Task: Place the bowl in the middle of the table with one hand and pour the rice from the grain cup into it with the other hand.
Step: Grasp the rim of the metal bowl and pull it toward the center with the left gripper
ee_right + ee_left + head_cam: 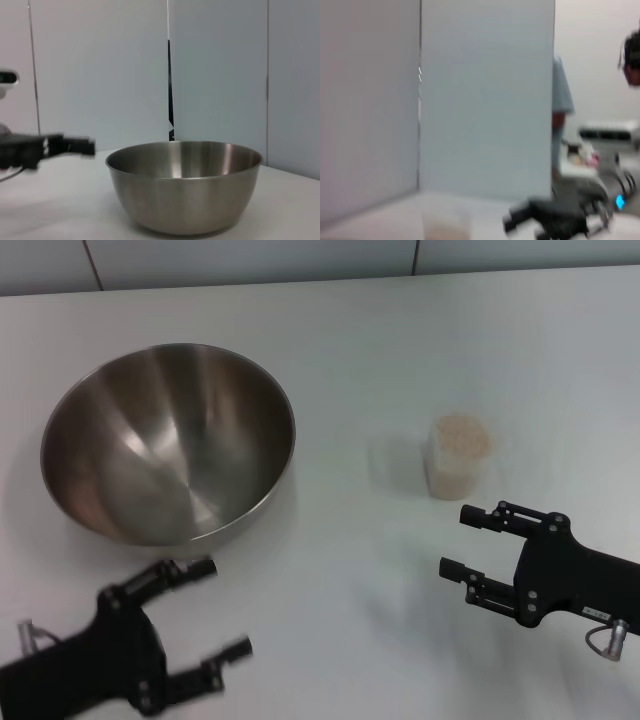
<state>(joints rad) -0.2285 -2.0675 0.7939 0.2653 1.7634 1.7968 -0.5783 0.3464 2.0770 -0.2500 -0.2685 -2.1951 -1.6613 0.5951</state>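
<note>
The steel bowl (pixel 168 440) stands empty on the white table (pixel 400 350) at the left; it also fills the right wrist view (pixel 184 184). The clear grain cup (pixel 458 456) stands upright to the right of the middle, full of pale rice (pixel 462 436); it shows faintly in the left wrist view (pixel 446 225). My left gripper (pixel 222 608) is open, near the front edge just in front of the bowl, apart from it. My right gripper (pixel 465 542) is open, in front of the cup and apart from it; it shows far off in the left wrist view (pixel 520 220).
Grey wall panels (pixel 250 260) run behind the table's far edge. A person (pixel 632 55) and equipment (pixel 610 132) stand beyond the table's right side. My left gripper shows far off in the right wrist view (pixel 75 145).
</note>
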